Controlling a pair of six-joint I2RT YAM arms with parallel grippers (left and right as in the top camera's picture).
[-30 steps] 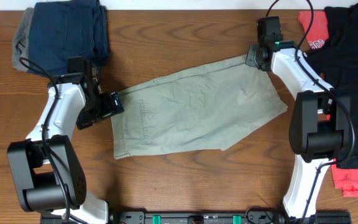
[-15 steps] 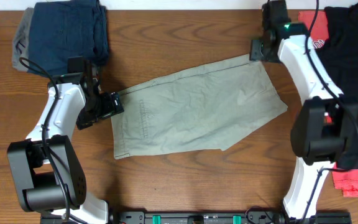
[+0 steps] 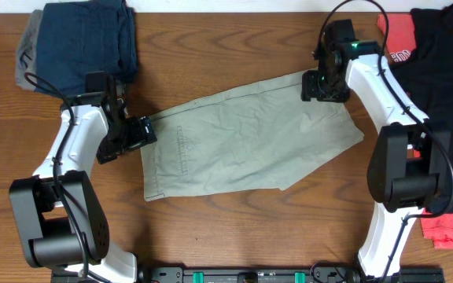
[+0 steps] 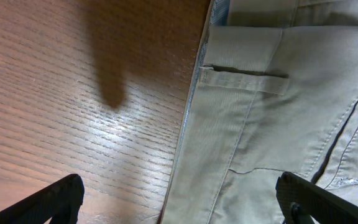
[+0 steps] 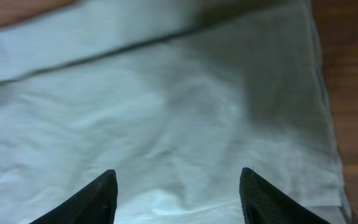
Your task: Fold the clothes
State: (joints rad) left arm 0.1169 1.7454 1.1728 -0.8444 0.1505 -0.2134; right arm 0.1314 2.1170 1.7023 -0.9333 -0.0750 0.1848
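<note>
Kept the left gripper point(image 3: 141, 130) wide open and empty at the waistband of the shorts point(image 3: 250, 141), flat on the table point(image 3: 234, 236) — swung the right gripper point(image 3: 318, 85) back from the far edge onto the hem corner, jaws partway apart, gripping nothing.

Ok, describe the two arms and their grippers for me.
Both arms are alike: the left arm and right arm have white links between bulky black joint housings, with thin black cables looped alongside. A small green light glows near the right wrist. The left gripper and right gripper are black; their fingers are dark and tapered.
</note>
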